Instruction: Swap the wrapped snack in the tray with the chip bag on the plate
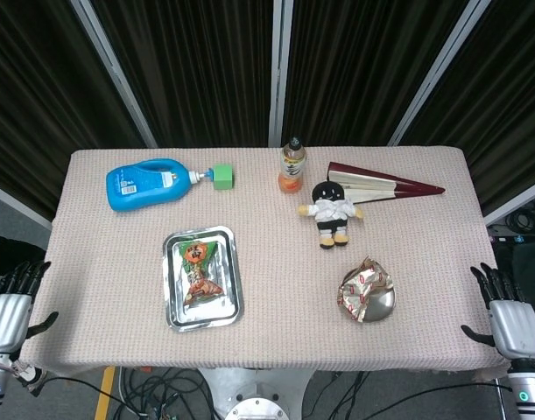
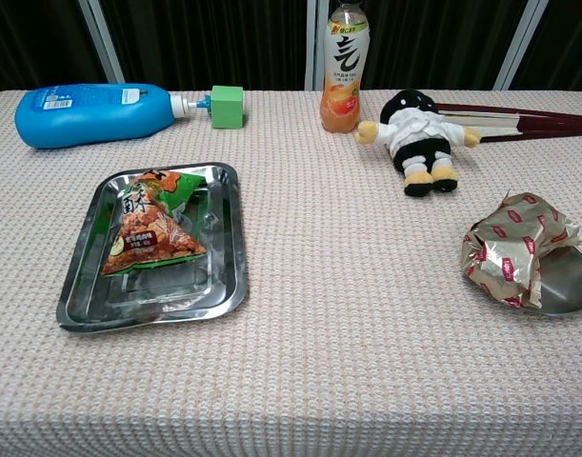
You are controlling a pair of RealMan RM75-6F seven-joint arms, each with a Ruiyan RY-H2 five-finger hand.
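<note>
Steel tray serves as our landmark, lying nearest our edge of the table. We see the chip bag lying flat inside it, toward its far end. Off past the table's edge to the tray's left hangs our left hand, fingers apart and holding nothing; it appears only in the head view. Far to the tray's right, beyond the opposite table edge, our right hand likewise has its fingers spread on nothing. On the table, well to the tray's right, the wrapped snack rests on the plate, crumpled in red and gold foil. Farther back, right of the tray, lies a doll. Behind the tray lies a blue bottle on its side with a green block at its nozzle. Back and to the right are a drink bottle and a folded fan.
</note>
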